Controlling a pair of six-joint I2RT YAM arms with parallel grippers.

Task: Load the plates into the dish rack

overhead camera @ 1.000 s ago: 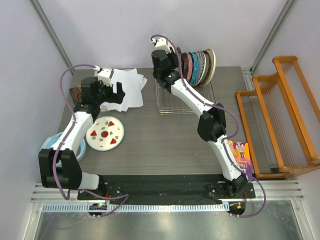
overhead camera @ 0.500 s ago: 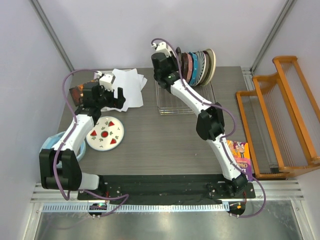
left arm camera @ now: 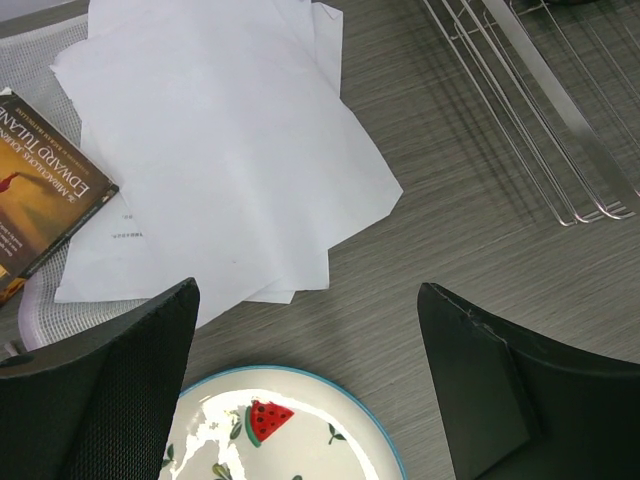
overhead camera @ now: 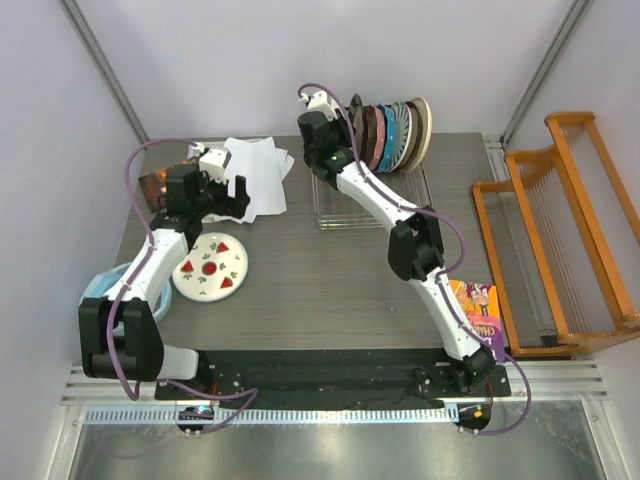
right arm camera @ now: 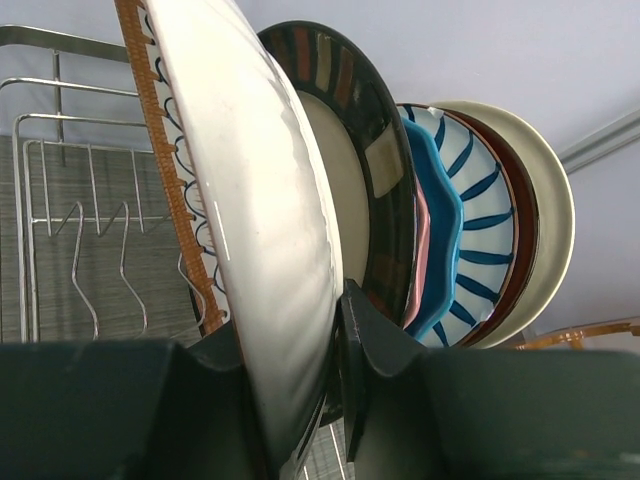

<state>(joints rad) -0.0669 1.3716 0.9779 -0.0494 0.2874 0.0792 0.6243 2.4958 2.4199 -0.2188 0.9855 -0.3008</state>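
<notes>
Nearest, a metal rail [overhead camera: 330, 385] runs along the front edge, and a dark grey wood-grain table [overhead camera: 320, 290] stretches back to pale walls [overhead camera: 220, 60]. By the right arm's base a brightly coloured booklet [overhead camera: 482, 310] lies flat. On the left, the white plate with red fruit [overhead camera: 210, 268] lies flat on the table, well apart from the dish rack [overhead camera: 345, 205].

Just above that plate's far edge hangs the left gripper [overhead camera: 228, 190], jaws spread wide, nothing between them. Its wrist camera looks down between the two black fingers [left arm camera: 120, 390]. It picks up the plate's blue rim, a fan of white paper sheets [left arm camera: 220, 150] and a brown-covered book [left arm camera: 40, 200] lying partly on top of them, title legible. The overhead view cannot resolve those details.

Off to the right, past the table edge, stands an orange wooden rack [overhead camera: 570, 230].

At the back, the right arm reaches over the silver rack and screens its left end from above. The right gripper [right arm camera: 300, 340] is clamped narrow on the lower edge of the petal-rimmed plate [right arm camera: 260, 200]. The plate is held upright at the left end of the row. Whether its bottom sits between the tines, I cannot tell. The wrist view shows the order behind it: dark-rimmed plate [right arm camera: 360, 130], a pink scalloped plate [right arm camera: 422, 240], a blue-striped plate [right arm camera: 480, 220], then a cream plate [right arm camera: 545, 200], all leaning right.
</notes>
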